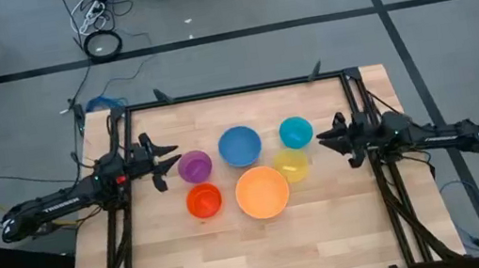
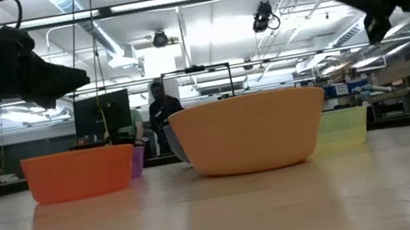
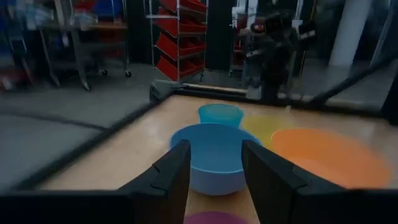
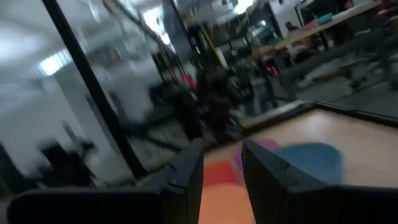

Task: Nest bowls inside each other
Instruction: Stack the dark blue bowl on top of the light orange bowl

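Six bowls stand apart, upright on their bases, on the wooden table: purple, blue, teal, yellow, large orange and small red-orange. My left gripper hovers open at the table's left side, just left of the purple bowl. In its wrist view the blue bowl shows beyond the fingers. My right gripper hovers open at the right side, beside the teal and yellow bowls, with nothing between its fingers.
A black frame runs round the table's far, left and right edges. Bare wood lies along the near half of the table. In the low view, people and shelving show in the room beyond.
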{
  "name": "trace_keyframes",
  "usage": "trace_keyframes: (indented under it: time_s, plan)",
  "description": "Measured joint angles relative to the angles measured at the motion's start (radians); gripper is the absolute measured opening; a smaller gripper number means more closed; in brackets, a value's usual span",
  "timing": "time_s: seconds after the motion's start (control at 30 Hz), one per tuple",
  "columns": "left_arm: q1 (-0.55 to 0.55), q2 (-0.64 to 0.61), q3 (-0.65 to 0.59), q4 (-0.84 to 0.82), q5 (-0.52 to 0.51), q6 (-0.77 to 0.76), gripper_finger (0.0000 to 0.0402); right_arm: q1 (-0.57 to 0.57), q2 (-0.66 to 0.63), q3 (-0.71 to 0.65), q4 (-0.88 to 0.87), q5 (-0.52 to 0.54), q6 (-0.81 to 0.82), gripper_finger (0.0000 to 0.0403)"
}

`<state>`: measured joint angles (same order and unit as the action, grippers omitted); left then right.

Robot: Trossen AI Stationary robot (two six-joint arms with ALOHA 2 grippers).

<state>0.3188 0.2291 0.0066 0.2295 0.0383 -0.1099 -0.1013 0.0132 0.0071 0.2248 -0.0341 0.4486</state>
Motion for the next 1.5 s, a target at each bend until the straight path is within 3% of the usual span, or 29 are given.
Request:
trace_keyframes:
  time_s: [0.1,0.2,0.27,0.33,0.47,0.6,0.7,0.87,1.03,1.27,1.5]
  plan:
    - [0.0,0.0,0.0,0.062,0.045,-0.369,0.0152,0.0,0.0,0.0,0.107,0.005,0.062,0.01]
    - [0.0,-0.001,0.0,0.172,0.044,-0.559,0.0152,0.0,0.0,0.009,0.206,0.0,0.09,0.01]
    - [-0.001,-0.001,0.003,0.226,0.099,-0.52,0.0152,0.0,0.0,0.029,0.243,-0.025,0.072,0.01]
    - [-0.009,0.012,0.045,0.181,0.134,-0.444,0.0152,0.0,0.019,0.08,0.18,-0.061,0.065,0.01]
    - [-0.024,0.085,0.203,-0.082,-0.033,-0.312,0.0152,0.017,0.163,0.187,-0.133,-0.035,0.104,0.01]
    - [-0.029,0.217,0.368,-0.286,-0.137,-0.207,0.0152,0.036,0.409,0.301,-0.145,-0.023,0.064,0.01]
    - [-0.028,0.322,0.454,-0.328,-0.187,-0.167,0.0152,0.042,0.609,0.426,-0.191,-0.037,-0.007,0.01]
    - [-0.029,0.452,0.494,-0.178,-0.184,-0.162,0.0152,0.045,0.914,0.657,-0.297,0.002,-0.086,0.01]
    - [-0.033,0.524,0.496,0.021,-0.182,-0.276,0.0152,0.01,1.112,0.809,-0.429,0.039,-0.132,0.01]
    - [-0.033,0.559,0.496,0.098,-0.182,-0.314,0.0152,-0.046,1.262,0.854,-0.407,0.053,-0.107,0.01]
    - [-0.032,0.564,0.496,0.12,-0.204,-0.313,0.0152,-0.059,1.367,0.855,-0.197,0.018,-0.134,0.01]
